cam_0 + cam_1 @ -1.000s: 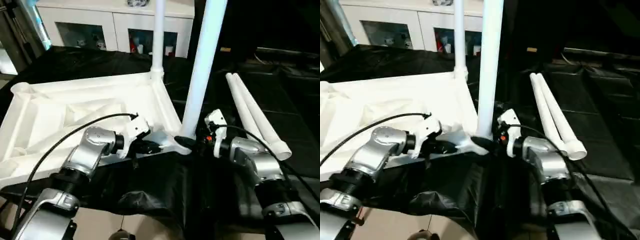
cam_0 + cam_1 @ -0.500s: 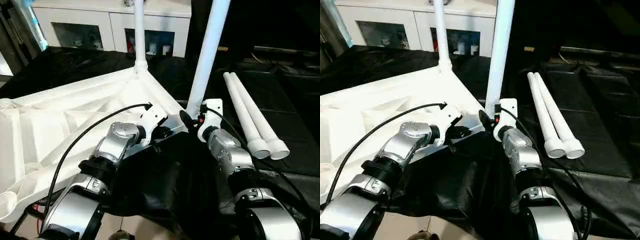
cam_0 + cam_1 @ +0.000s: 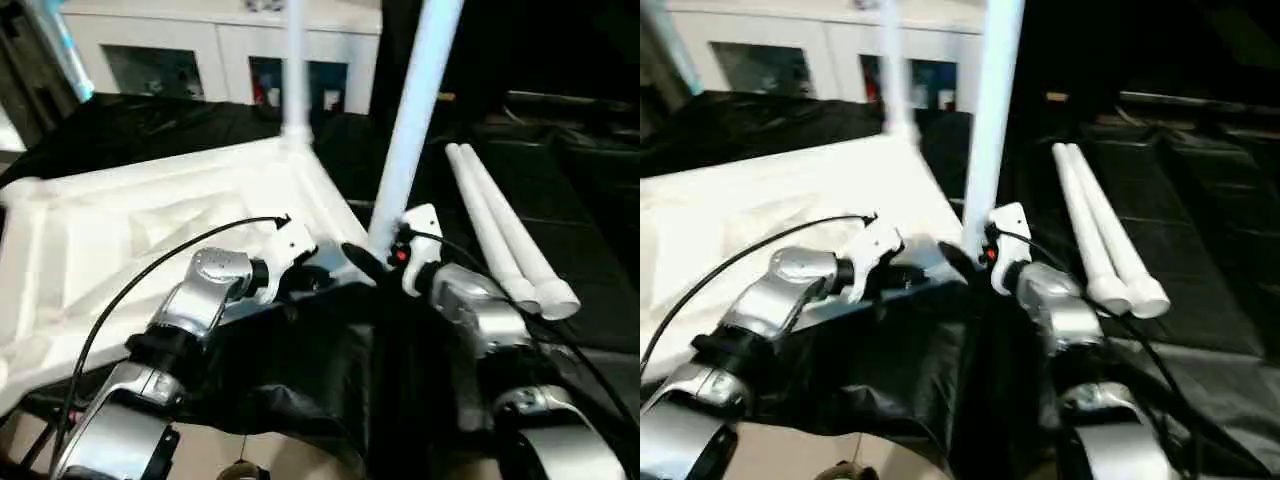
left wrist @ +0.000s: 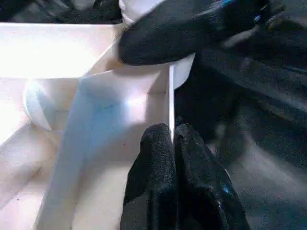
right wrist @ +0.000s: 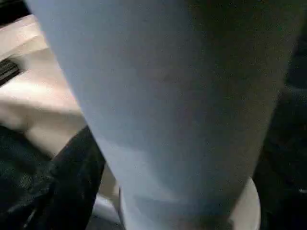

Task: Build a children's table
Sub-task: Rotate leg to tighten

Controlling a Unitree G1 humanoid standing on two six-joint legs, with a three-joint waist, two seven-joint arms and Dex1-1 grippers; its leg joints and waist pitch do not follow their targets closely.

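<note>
The children's table top (image 3: 130,230) lies upside down on black cloth, ribbed side up. One white leg (image 3: 295,60) stands in its far corner socket. Another leg (image 3: 415,110) stands in the near corner socket. Two loose legs (image 3: 500,230) lie side by side to the right. My left gripper (image 3: 322,278) is at the near edge, and in the left wrist view its fingers (image 4: 158,158) are shut on the top's thin rim. My right gripper (image 3: 372,255) is at the base of the near leg, jaws wide around it, one black finger (image 4: 163,38) lying by the socket.
A white cabinet (image 3: 200,50) with glass-fronted compartments stands behind the table top. Black cloth (image 3: 590,200) covers the work surface and hangs over its front edge. A black cable runs along my left forearm (image 3: 200,300).
The whole view has shifted and tilted. My right gripper stays at the near leg's base, its finger now standing a little further off the leg. The left gripper keeps its hold on the rim.
</note>
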